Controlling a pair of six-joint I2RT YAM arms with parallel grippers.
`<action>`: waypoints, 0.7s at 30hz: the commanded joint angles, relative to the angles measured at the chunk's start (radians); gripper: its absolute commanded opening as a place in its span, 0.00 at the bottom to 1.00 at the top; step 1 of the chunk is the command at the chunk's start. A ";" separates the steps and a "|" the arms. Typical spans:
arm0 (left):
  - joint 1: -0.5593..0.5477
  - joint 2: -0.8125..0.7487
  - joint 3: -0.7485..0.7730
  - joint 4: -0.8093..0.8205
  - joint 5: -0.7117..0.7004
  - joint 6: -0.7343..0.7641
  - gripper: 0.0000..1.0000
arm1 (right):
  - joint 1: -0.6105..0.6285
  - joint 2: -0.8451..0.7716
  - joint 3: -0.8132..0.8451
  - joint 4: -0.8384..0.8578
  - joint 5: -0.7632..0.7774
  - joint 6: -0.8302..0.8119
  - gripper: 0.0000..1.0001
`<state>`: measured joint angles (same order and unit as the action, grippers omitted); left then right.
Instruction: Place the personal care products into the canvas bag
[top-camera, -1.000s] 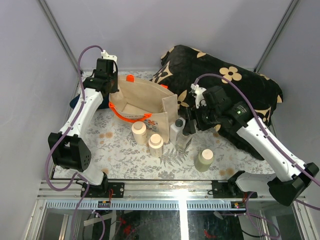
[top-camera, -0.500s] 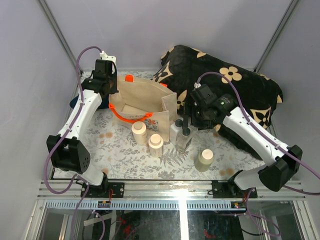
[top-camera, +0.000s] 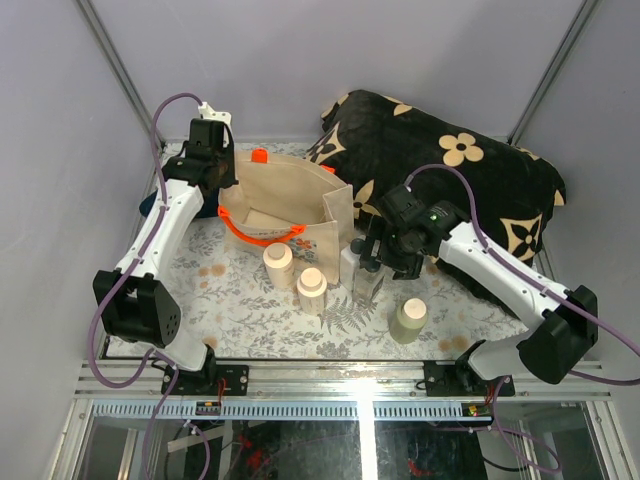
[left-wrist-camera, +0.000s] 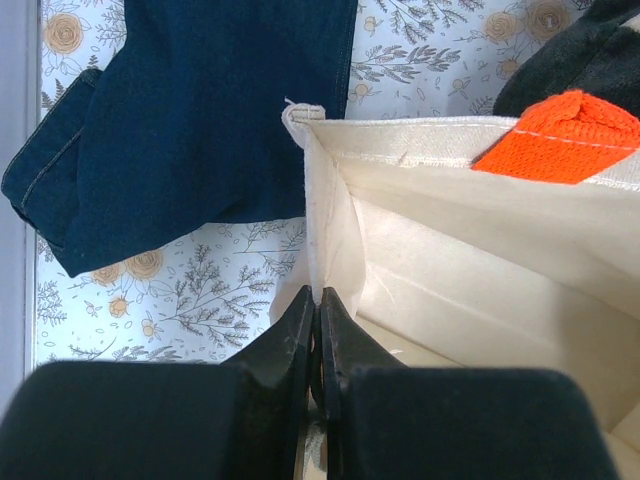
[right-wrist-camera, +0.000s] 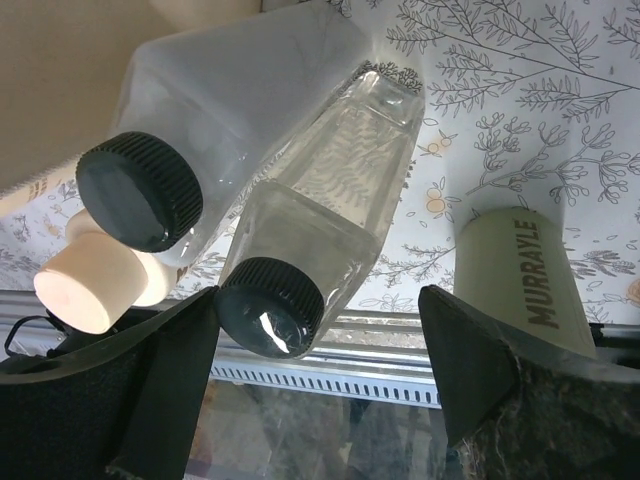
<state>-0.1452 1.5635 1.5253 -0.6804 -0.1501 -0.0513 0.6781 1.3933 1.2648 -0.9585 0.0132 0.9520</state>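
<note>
The beige canvas bag (top-camera: 290, 205) with orange handles (top-camera: 258, 232) stands open at the back left. My left gripper (left-wrist-camera: 318, 310) is shut on the bag's left rim (left-wrist-camera: 318, 200). Two cream bottles with tan caps (top-camera: 279, 262) (top-camera: 311, 287) stand in front of the bag. A white bottle (right-wrist-camera: 215, 110) and a clear bottle (right-wrist-camera: 320, 215), both with dark grey caps, stand by the bag's right corner. My right gripper (right-wrist-camera: 315, 345) is open around the clear bottle's cap (right-wrist-camera: 270, 305), its left finger touching the cap. The greenish-cream cylinder (top-camera: 408, 320) stands to the right.
A large black flower-patterned cushion (top-camera: 450, 175) lies at the back right, behind my right arm. Folded blue denim (left-wrist-camera: 190, 120) lies left of the bag. The table has a floral cloth (top-camera: 240, 310); a metal rail (top-camera: 350, 385) runs along the near edge.
My right gripper has moved down and toward the front, closing in over the clear bottle's cap. The left gripper has stayed on the bag's rim.
</note>
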 joint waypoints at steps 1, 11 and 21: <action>-0.001 -0.020 -0.011 0.041 0.027 -0.011 0.00 | 0.022 -0.004 -0.020 -0.001 0.034 0.035 0.85; -0.001 -0.028 -0.022 0.045 0.033 -0.004 0.00 | 0.045 0.101 0.046 -0.108 0.104 -0.012 0.68; 0.000 -0.037 -0.051 0.067 0.049 -0.018 0.00 | 0.060 0.192 0.144 -0.207 0.207 -0.080 0.63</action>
<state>-0.1452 1.5417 1.4914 -0.6506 -0.1295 -0.0528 0.7280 1.5799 1.3323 -1.0660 0.1055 0.9115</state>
